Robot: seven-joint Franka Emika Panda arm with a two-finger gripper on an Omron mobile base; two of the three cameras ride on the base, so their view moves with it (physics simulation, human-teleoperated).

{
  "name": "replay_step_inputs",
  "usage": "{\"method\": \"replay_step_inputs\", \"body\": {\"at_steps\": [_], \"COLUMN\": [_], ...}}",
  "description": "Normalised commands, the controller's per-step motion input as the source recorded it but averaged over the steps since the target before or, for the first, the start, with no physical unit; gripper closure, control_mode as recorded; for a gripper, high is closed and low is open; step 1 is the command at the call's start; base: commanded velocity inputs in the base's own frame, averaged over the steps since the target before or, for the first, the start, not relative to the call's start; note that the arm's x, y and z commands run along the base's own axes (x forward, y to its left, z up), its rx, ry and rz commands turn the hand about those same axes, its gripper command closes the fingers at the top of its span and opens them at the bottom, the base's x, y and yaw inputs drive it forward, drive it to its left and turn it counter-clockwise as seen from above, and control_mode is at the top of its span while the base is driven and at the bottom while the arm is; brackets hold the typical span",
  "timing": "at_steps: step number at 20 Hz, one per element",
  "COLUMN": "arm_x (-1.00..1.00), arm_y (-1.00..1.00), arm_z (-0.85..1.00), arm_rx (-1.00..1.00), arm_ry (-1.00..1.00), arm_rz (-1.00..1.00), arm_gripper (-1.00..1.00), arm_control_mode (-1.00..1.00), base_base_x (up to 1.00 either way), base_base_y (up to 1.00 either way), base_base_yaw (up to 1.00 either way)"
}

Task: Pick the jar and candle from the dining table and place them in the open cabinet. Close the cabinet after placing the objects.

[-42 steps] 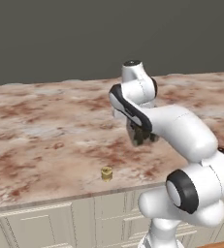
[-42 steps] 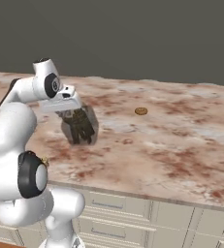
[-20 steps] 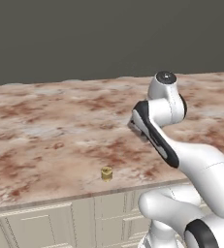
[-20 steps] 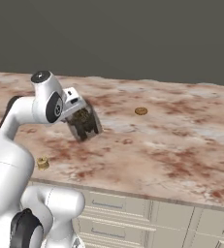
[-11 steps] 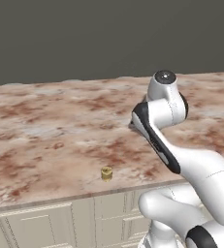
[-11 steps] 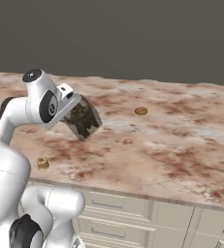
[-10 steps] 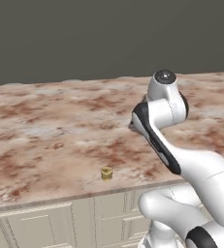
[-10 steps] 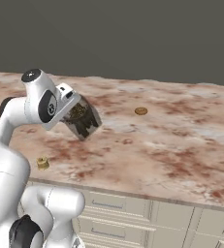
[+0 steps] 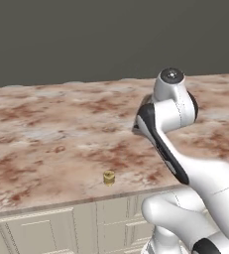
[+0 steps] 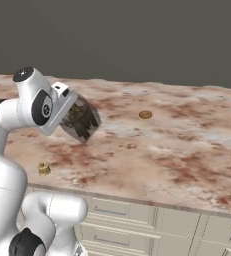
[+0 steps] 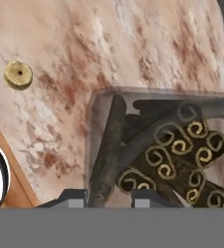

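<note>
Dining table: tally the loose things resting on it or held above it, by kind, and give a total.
jar: 1
candle: 1
small brown disc: 1
Total: 3

You have one jar (image 10: 81, 121) and one candle (image 9: 109, 177) in front of you. You also have one dining table (image 9: 46, 134), and one small round brown disc (image 10: 145, 114) lying on it.
</note>
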Motion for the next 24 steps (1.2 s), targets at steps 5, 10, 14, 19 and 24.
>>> {"method": "replay_step_inputs", "body": {"at_steps": [5, 10, 14, 19, 24], "arm_x": [-0.19, -0.09, 0.00, 0.00, 0.00], "arm_y": [-0.02, 0.00, 0.00, 0.00, 0.00], "arm_z": [0.24, 0.00, 0.00, 0.00, 0.00], "arm_rx": [-0.07, 0.00, 0.00, 0.00, 0.00], "arm_ry": [0.01, -0.02, 0.00, 0.00, 0.00], "arm_rz": [0.01, -0.01, 0.00, 0.00, 0.00], "arm_gripper": [1.00, 1.00, 1.00, 1.00, 1.00], "arm_control_mode": [-1.00, -1.00, 1.00, 1.00, 1.00], "base_base_x": [0.00, 0.00, -0.67, -0.43, -0.12], "base_base_y": [0.00, 0.00, -0.05, -0.20, -0.07], "base_base_yaw": [0.00, 0.00, -0.18, -0.33, -0.43]}}
